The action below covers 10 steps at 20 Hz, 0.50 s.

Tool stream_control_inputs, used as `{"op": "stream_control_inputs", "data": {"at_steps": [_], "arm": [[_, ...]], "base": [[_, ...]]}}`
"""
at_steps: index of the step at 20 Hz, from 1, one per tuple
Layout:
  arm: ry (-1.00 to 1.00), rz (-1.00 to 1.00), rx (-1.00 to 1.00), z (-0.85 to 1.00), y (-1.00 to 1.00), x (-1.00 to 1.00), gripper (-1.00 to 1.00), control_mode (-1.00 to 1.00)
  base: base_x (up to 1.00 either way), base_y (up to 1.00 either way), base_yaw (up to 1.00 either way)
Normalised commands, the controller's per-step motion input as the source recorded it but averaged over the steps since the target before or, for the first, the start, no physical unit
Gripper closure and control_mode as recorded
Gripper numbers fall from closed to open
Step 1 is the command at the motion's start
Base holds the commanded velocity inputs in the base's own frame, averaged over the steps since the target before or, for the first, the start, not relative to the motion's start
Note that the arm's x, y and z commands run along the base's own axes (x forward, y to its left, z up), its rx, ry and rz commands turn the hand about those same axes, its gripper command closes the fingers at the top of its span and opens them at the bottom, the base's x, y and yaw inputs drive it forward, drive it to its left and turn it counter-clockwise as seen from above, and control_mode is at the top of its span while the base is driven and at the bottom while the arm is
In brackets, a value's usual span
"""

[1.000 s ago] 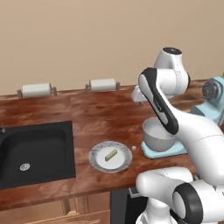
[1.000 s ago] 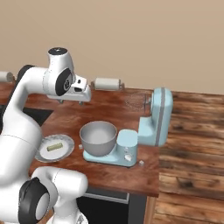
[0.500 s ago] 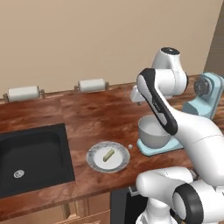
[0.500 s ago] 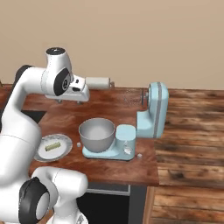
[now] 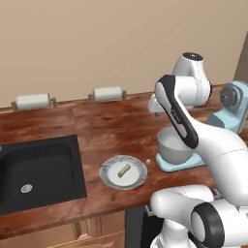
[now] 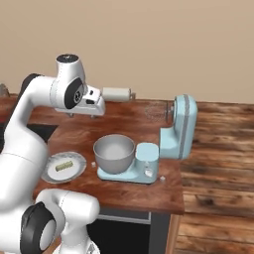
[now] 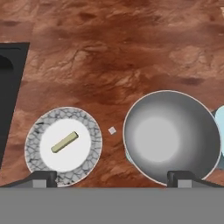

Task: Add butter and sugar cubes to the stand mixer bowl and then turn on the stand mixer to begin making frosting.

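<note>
Nothing is in the stand mixer bowl (image 7: 171,136) yet: the butter (image 7: 64,142) lies on its plate (image 7: 89,157), two sugar cubes (image 7: 112,130) on the table (image 7: 109,65). The claw (image 7: 113,177) hangs high above, apart and empty.

No readable text, label, brand, number or sign anywhere. Stand mixer (image 6: 173,136) body plain blue, unmarked. Stand mixer bowl (image 7: 171,136) bare metal. Plate (image 7: 89,131) rim speckled pattern, not lettering. Tabletop (image 7: 109,65) wood grain.
</note>
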Motion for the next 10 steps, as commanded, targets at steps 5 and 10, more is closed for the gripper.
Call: {"op": "stream_control_inputs", "data": {"at_steps": [5, 10], "arm": [[0.00, 0.00, 0.00, 0.00, 0.00, 0.00, -1.00, 1.00], [0.00, 0.00, 0.00, 0.00, 0.00, 0.00, -1.00, 1.00]], "base": [[0.39, 0.47, 0.38], [0.45, 0.32, 0.26]]}}
